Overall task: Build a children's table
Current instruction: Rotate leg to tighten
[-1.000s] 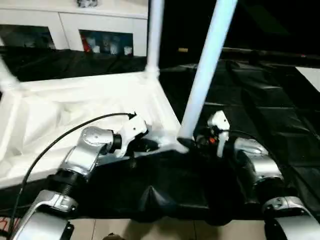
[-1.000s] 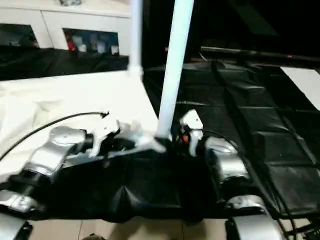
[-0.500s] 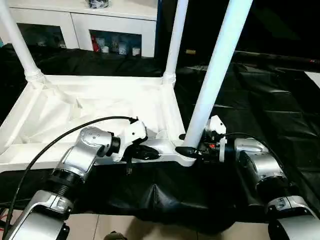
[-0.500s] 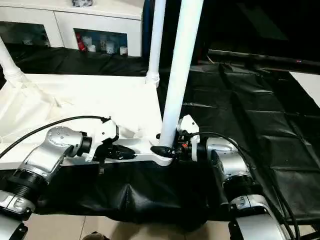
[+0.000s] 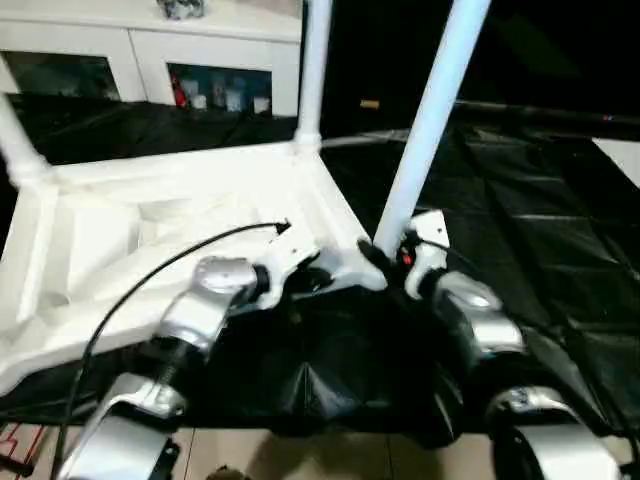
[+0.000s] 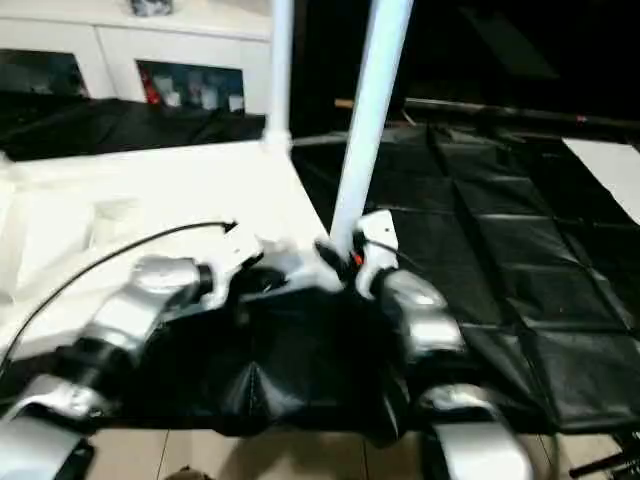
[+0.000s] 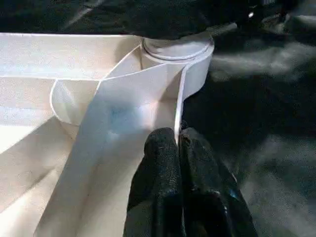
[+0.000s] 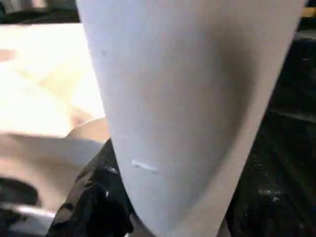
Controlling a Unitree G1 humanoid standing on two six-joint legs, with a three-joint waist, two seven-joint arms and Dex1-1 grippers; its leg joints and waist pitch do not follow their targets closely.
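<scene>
The white table top (image 5: pixel 150 215) lies upside down on a black sheet, ribbed underside up. Three white legs stand in its corner sockets: far left (image 5: pixel 14 148), far right (image 5: pixel 312 70) and near right (image 5: pixel 432 115). My right gripper (image 5: pixel 380 252) is shut around the base of the near right leg (image 8: pixel 187 98), with one black finger (image 8: pixel 94 197) against it. My left gripper (image 7: pixel 177 136) is shut on the thin rim wall (image 7: pixel 177 106) just beside that corner socket (image 7: pixel 177 49); in the left eye view the left gripper (image 5: pixel 318 278) sits at the near rim.
A white cabinet with glass doors (image 5: pixel 150 50) stands behind the table top. Black sheeting (image 5: pixel 530 200) covers the ground to the right and under the table. A black cable (image 5: pixel 170 265) arcs over my left forearm. Light floor tiles (image 5: pixel 330 455) show at the near edge.
The table top has shifted and turned, but the camera has barely moved. Both grippers keep their holds at the near right corner, and the leg stays in its socket.
</scene>
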